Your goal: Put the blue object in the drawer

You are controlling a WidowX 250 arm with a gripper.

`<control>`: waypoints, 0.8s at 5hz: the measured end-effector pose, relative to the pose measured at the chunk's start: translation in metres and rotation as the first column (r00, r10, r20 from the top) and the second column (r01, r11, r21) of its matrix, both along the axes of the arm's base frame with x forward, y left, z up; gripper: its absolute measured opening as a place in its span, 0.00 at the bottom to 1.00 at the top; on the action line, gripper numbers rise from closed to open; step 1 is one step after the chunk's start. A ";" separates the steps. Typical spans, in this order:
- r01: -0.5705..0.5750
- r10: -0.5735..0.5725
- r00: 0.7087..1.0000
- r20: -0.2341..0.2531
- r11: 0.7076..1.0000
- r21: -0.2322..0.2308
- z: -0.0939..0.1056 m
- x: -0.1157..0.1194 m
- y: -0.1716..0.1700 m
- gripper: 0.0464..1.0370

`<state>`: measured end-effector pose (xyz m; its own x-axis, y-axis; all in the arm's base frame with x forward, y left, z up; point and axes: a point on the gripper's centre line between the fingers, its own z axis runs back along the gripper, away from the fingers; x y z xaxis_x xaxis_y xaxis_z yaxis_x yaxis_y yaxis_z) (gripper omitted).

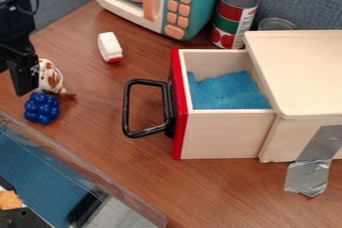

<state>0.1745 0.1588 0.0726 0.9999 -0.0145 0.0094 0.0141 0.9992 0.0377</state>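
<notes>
The black gripper [24, 72] hangs at the left edge, above and slightly left of the blue object [42, 108], a bumpy, grape-like cluster lying on the brown table. A small space shows between the gripper's lower end and the cluster. The drawer [224, 134], pale wood with a red front and a black handle, stands pulled out of its wooden box [300, 72] right of the middle. Blue material lies inside the drawer.
A white and brown toy [50, 76] lies beside the gripper and cluster. A white-red piece [109, 47], toy microwave [190, 9] and cans [234, 18] stand farther back. A clear-walled bin [80, 164] occupies the lower left.
</notes>
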 end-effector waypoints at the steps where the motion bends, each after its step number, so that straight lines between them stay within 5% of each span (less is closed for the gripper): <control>1: -0.001 0.001 1.000 -0.014 1.000 -0.012 -0.006 -0.002 -0.002 0.96; 4: 0.031 -0.030 0.996 0.082 1.000 0.001 -0.019 0.004 -0.005 0.96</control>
<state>0.1783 0.1534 0.0538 0.9948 -0.0450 0.0910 0.0415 0.9984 0.0393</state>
